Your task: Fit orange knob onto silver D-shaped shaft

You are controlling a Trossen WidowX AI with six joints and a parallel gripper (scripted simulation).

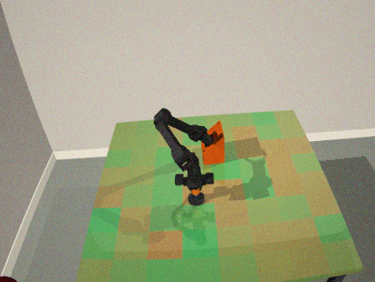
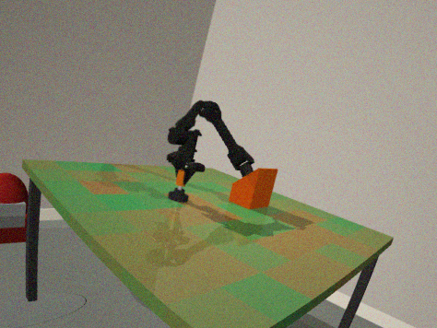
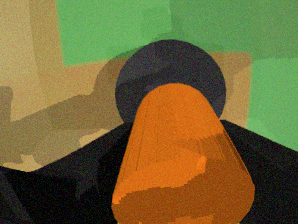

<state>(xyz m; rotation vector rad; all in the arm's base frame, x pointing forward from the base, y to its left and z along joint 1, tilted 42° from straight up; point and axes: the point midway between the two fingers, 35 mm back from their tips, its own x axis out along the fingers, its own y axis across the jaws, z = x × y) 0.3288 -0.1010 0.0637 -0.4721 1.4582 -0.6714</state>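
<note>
Orange knob (image 1: 195, 192) peeking out under the black gripper (image 1: 195, 189) from the top view, right over the dark round pedestal (image 1: 195, 199) on the green-and-tan tabletop (image 1: 277, 222).

Side on, the knob (image 2: 180, 178) hangs upright just above the pedestal (image 2: 178, 195), clamped in the gripper (image 2: 181, 177); an orange wedge block (image 2: 254, 188) holds the arm's base.

At the wrist, the knob (image 3: 182, 165) is pinched between dark fingers, pedestal (image 3: 169, 70) beyond.
</note>
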